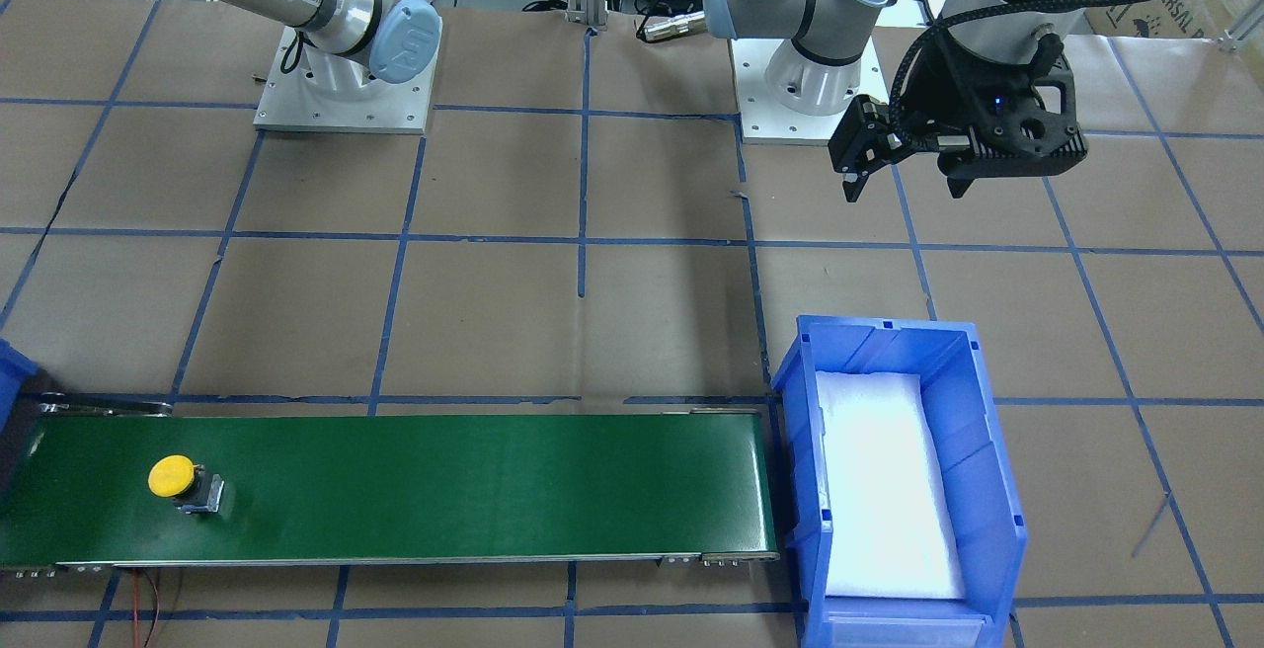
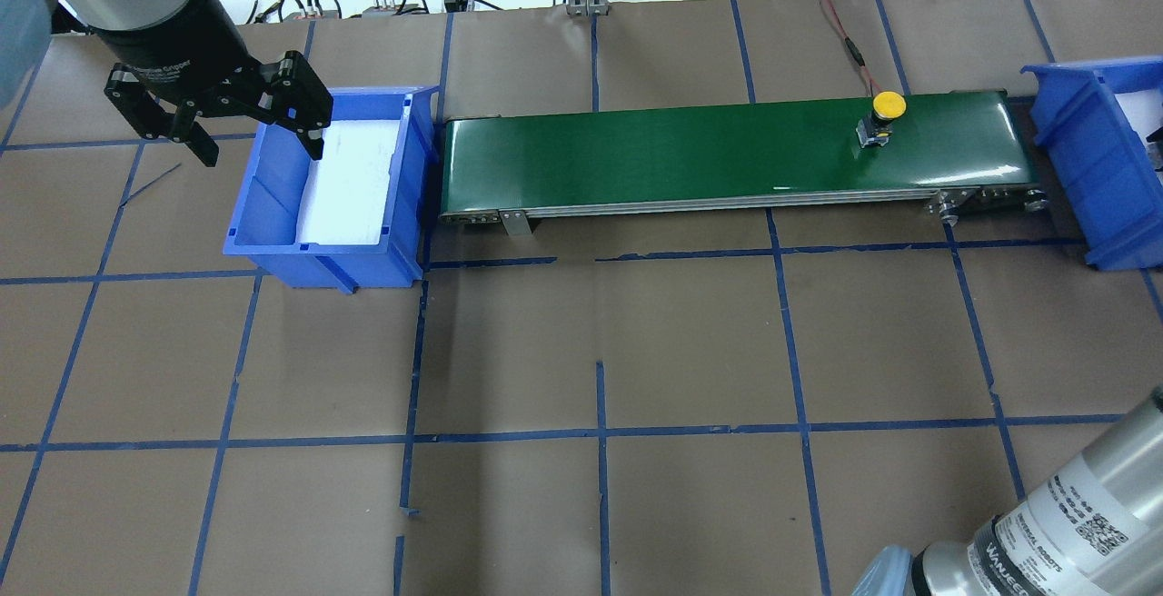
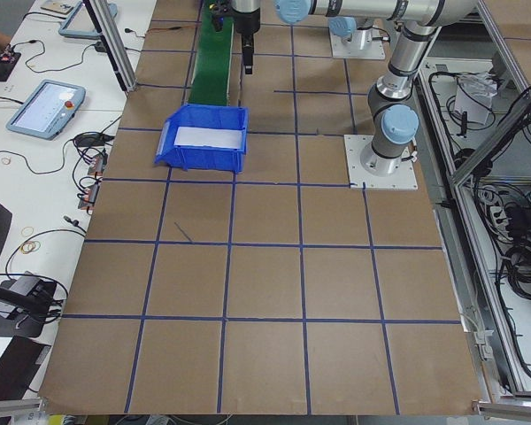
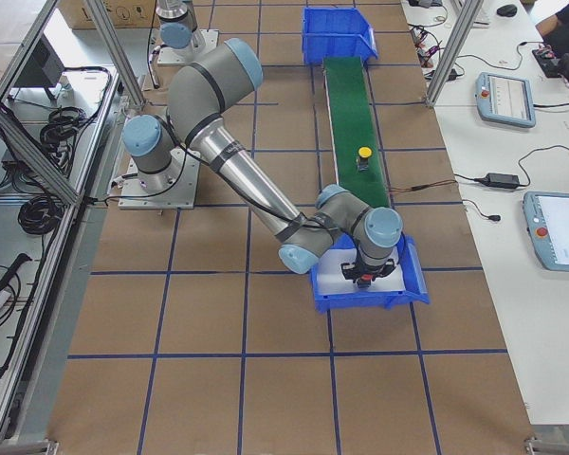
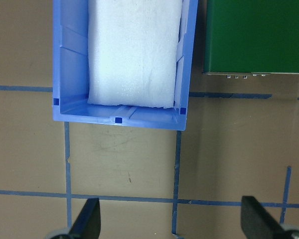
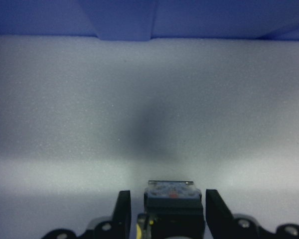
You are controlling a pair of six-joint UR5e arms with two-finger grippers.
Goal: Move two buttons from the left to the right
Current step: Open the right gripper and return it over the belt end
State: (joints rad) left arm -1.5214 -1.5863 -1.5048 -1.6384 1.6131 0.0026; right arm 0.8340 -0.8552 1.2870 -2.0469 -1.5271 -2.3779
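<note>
The right end effector (image 6: pixel 164 219) sat low inside the right bin (image 4: pixel 413 277), just above the white foam (image 6: pixel 149 99) that lined it. Its fingers (image 6: pixel 122 211) stood narrowly apart on either side of the red button (image 6: pixel 172 201). A thin gap showed on each side, so they flanked the button and did not clamp it. Only the button's dark body and a fleck of red showed in the wrist view, and I could not tell whether it rested on the foam. In the right side view the arm bent down over the bin's near wall, and the end effector hid most of the button.

The left end effector (image 2: pixel 263 156) hung spread wide and held nothing. It was above the table (image 2: pixel 600 332) on the robot's side of the left bin (image 2: pixel 273 205), whose white pad (image 5: pixel 134 50) was bare in the wrist view. In the front view the same end effector (image 1: pixel 905 184) was well clear of that bin.

The yellow button (image 2: pixel 883 114) stood on the green belt (image 2: pixel 681 151) near its right end, close to the right bin but not in it. The belt ran between the two bins, and its left end lay just beside the left bin's wall.
</note>
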